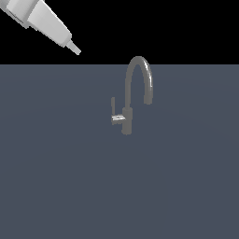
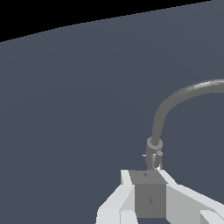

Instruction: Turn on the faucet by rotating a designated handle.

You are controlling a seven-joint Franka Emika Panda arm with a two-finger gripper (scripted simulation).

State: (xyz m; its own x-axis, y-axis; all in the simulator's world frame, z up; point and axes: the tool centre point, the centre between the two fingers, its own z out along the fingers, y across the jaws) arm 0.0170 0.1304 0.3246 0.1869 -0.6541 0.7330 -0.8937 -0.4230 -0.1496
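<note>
End effector [image 1: 73, 48] tilted, well apart from faucet [image 1: 135, 93] and handle [image 1: 114, 111], opening indiscernible.

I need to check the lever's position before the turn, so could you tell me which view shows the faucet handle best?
The exterior view: the handle stands out as an upright lever beside the faucet. In the wrist view the handle is a small, foreshortened stub just beyond the gripper.

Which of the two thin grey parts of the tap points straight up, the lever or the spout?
The handle: a short straight lever standing upright on the exterior view's left of the faucet body. The spout arches over and points down.
</note>
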